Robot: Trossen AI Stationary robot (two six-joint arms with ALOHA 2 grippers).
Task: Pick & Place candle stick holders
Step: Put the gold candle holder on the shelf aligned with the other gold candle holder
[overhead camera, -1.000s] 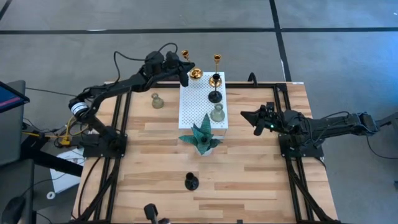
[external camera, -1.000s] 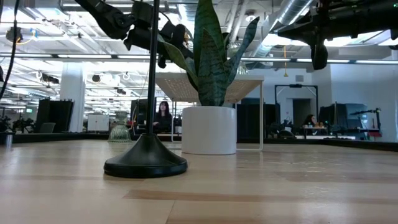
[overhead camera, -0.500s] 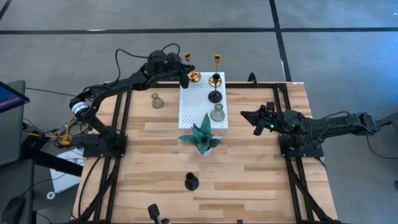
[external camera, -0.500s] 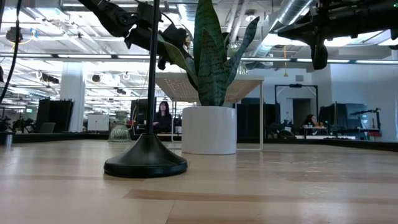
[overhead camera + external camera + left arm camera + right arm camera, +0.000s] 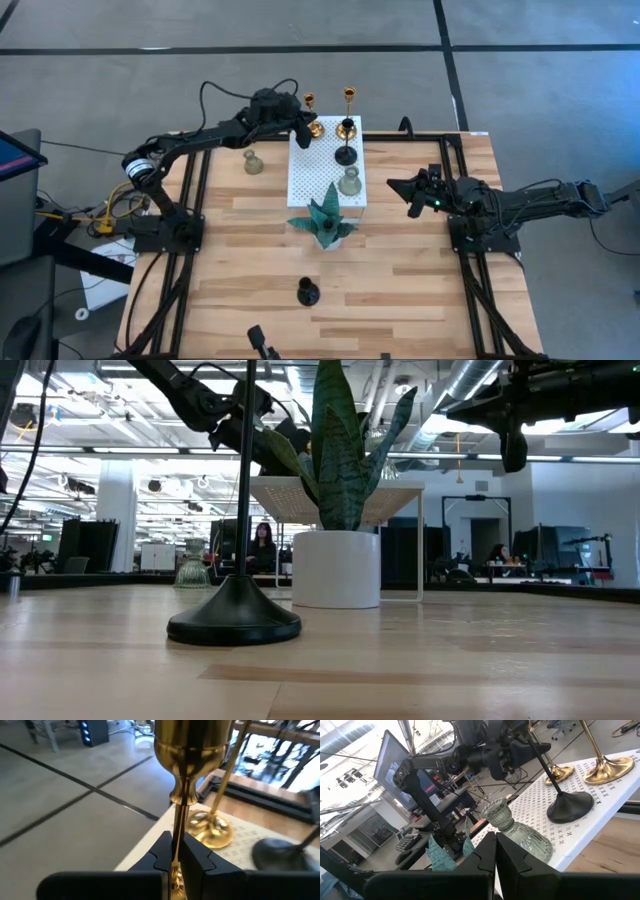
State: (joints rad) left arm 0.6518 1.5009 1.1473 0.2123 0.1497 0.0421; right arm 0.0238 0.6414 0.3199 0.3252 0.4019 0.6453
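While you view the scene from above, note the left gripper (image 5: 300,122) at the far left corner of the white perforated board (image 5: 326,168). Its fingers (image 5: 162,851) are clenched on the thin stem of a gold candle stick holder (image 5: 310,113), whose cup rises above the fingertips in the left wrist view and whose base sits on or just over the board's corner; you cannot tell which. A second gold holder (image 5: 348,110) stands upright on the board's far edge, just beside the first. A black holder (image 5: 345,155) stands on the board directly in front of that one, and a grey-green bell-shaped holder (image 5: 349,182) stands nearer still, toward the board's right edge.

Off the board, you find another grey-green holder (image 5: 253,162) on the wooden table (image 5: 420,290), to the left of the board and below the left arm. Another black holder (image 5: 308,293) stands well apart, near the table's front edge; it fills the low view's foreground. The teal plant ornament (image 5: 325,218) sits at the board's near edge.

The right gripper (image 5: 409,197) waits to the right of the board, fingers closed on nothing, pointing toward it.
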